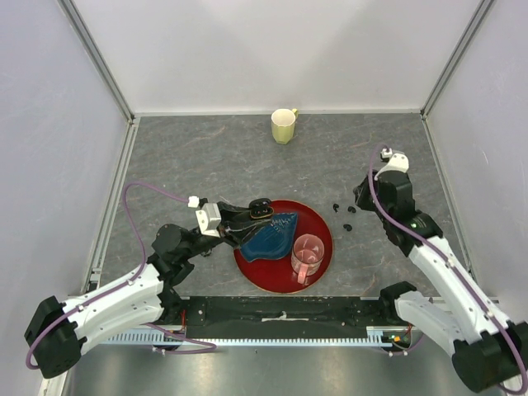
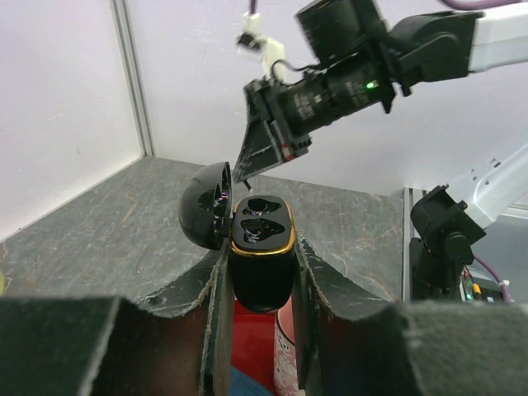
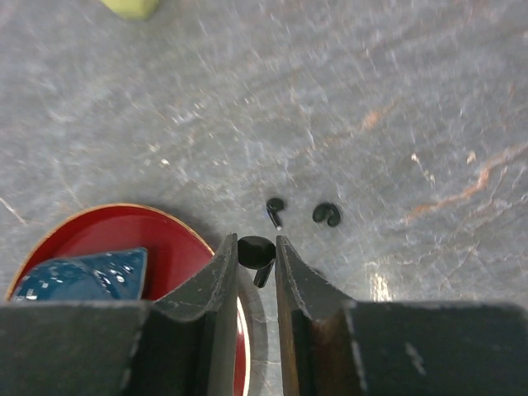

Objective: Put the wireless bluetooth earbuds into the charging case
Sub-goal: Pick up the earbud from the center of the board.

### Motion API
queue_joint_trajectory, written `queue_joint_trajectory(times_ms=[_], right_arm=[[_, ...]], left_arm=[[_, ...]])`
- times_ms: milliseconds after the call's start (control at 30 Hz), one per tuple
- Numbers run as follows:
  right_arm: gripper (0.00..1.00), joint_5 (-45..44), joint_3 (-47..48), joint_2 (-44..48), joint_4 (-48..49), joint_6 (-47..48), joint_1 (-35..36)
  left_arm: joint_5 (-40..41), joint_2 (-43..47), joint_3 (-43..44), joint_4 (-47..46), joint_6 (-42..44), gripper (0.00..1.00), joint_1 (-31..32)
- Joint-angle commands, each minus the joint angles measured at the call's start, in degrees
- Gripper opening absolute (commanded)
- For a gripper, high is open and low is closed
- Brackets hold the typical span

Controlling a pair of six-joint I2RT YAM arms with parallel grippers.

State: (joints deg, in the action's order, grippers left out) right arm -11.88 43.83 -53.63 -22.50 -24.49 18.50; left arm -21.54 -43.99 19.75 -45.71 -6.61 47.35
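My left gripper (image 1: 256, 214) is shut on the black charging case (image 2: 262, 276) and holds it upright over the red tray. The case has a gold rim, its lid (image 2: 206, 205) stands open to the left, and both sockets look empty. It also shows in the top view (image 1: 261, 205). My right gripper (image 3: 255, 241) is shut on one tiny black earbud (image 3: 256, 251), stem pointing down, above the table to the right of the tray. Two more earbuds (image 3: 275, 207) (image 3: 327, 214) lie on the table beyond it. The top view shows three earbuds (image 1: 337, 206) (image 1: 351, 209) (image 1: 347, 226) on the table.
The red round tray (image 1: 247, 266) holds a blue leaf-shaped dish (image 1: 271, 235) and a pink glass (image 1: 307, 257). A yellow cup (image 1: 284, 125) stands at the back. White walls close in the grey table (image 1: 206, 157). In the left wrist view, the right arm's fingers (image 2: 268, 148) hang just behind the case.
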Motion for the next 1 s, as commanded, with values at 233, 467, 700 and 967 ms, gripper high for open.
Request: queue_joint_trajectory(times_ms=[233,467,700,967], right_arm=[[0.00,1.77,1.25,11.17,9.49,2.43,3.29],[0.00,7.21,3.45,13.02,14.05,1.73,4.17],[0.00,14.16,4.33,13.37,19.42,0.76,4.96],[0.00,21.98,5.12,12.58,25.66,0.14,6.46]], left_arm=[[2.56,-2.07,0.91,-3.94,-2.62,0.02,0.11],[2.91,-3.21,1.52,-4.21,-2.70,0.02,0.20],[2.91,-4.97,2.05,-5.00,-2.71,0.02,0.11],[1.68,-6.46,2.05,-6.58,-2.71,0.02,0.11]])
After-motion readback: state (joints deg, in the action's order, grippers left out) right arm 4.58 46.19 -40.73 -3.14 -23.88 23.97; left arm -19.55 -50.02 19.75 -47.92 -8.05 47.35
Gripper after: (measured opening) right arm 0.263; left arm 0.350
